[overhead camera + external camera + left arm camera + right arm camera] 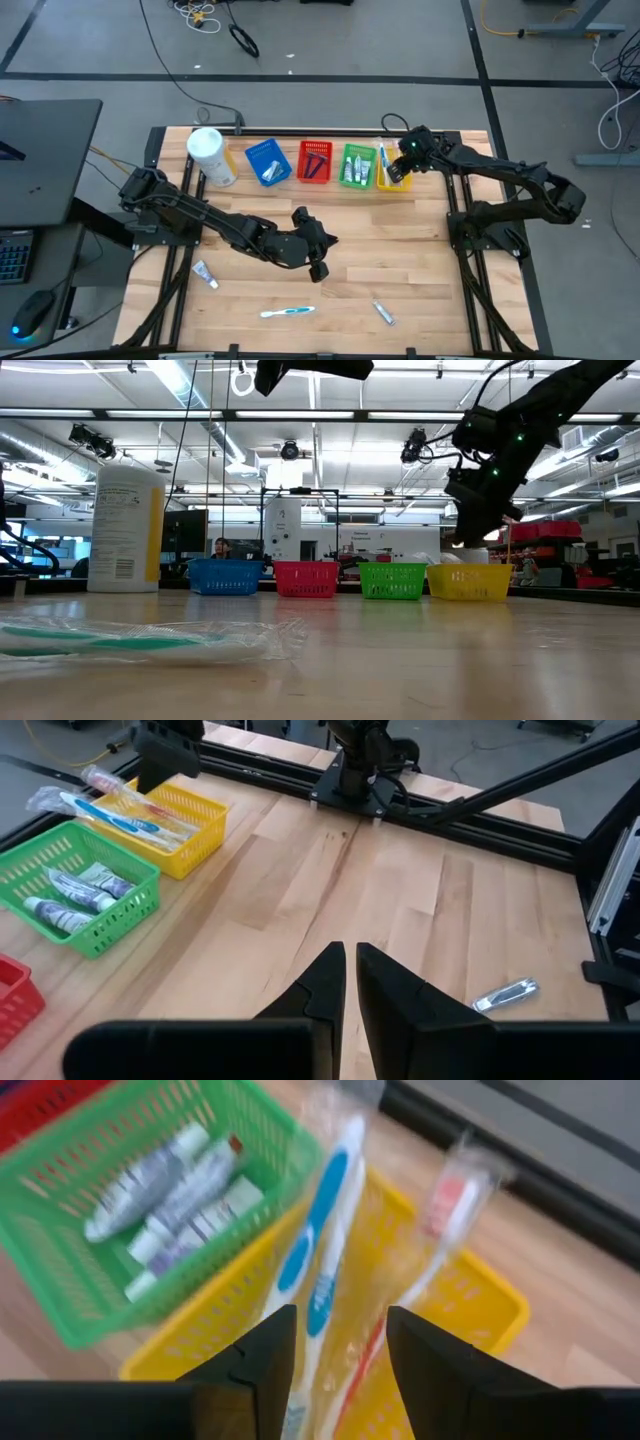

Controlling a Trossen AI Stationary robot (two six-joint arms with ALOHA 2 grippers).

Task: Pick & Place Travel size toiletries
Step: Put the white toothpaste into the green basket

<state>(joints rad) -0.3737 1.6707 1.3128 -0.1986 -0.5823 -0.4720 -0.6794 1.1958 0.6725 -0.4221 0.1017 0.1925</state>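
I have the right end effector (pixel 397 170) over the yellow basket (pixel 392 184) at the far side of the table (pixel 420 260), its fingers (pixel 262 1350) spread apart with nothing between them. Just past them, a white-blue toothbrush (pixel 318 1260) and a pink toothbrush (pixel 440 1220), both in clear wrappers, stand tilted in that basket. The green basket (pixel 357 166) beside it holds small toothpaste tubes (pixel 170 1200).

My left end effector (pixel 318 258) is over the middle of the table, fingers (pixel 325 985) clenched nearly together and carrying nothing. Loose on the table I see a wrapped toothbrush (pixel 288 312) near the front edge, a silver tube (pixel 383 312) to its right, and another tube (pixel 206 274) on the left.
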